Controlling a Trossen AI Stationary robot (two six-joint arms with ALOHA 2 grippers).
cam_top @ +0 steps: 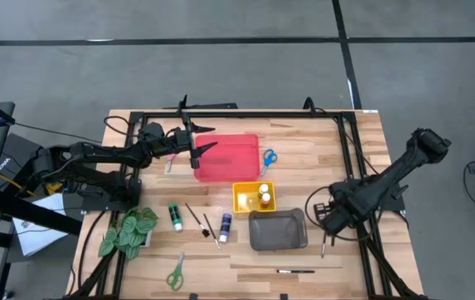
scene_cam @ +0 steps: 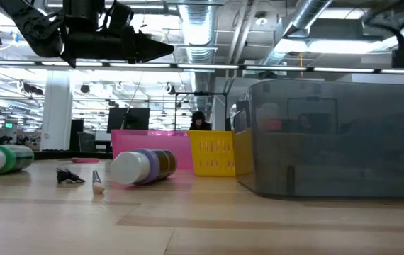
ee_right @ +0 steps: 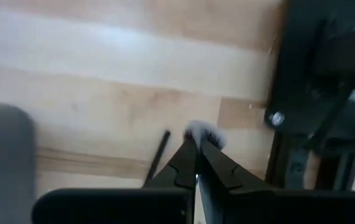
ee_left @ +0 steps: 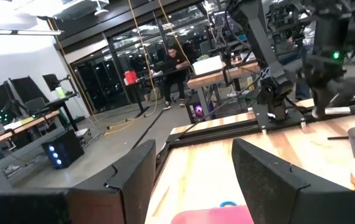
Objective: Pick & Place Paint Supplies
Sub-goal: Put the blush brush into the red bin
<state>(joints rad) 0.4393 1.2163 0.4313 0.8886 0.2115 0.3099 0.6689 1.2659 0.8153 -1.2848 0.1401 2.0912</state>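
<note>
Three trays, four brushes, four bottles, two scissors, one plant.

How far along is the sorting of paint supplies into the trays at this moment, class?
Done: two small bottles sit in the yellow tray.

In hand: the right gripper is shut on a paintbrush by the table's right edge. The left gripper hovers open over the red tray.

Left: green bottle, purple bottle, blue scissors, green scissors and loose brushes.

A grey concrete floor crossed by dark lines surrounds the pale wooden table, widest at twelve o'clock. Beyond lie silver ceiling ducts, strip lights, black-framed glass walls and a person at a far workbench.
</note>
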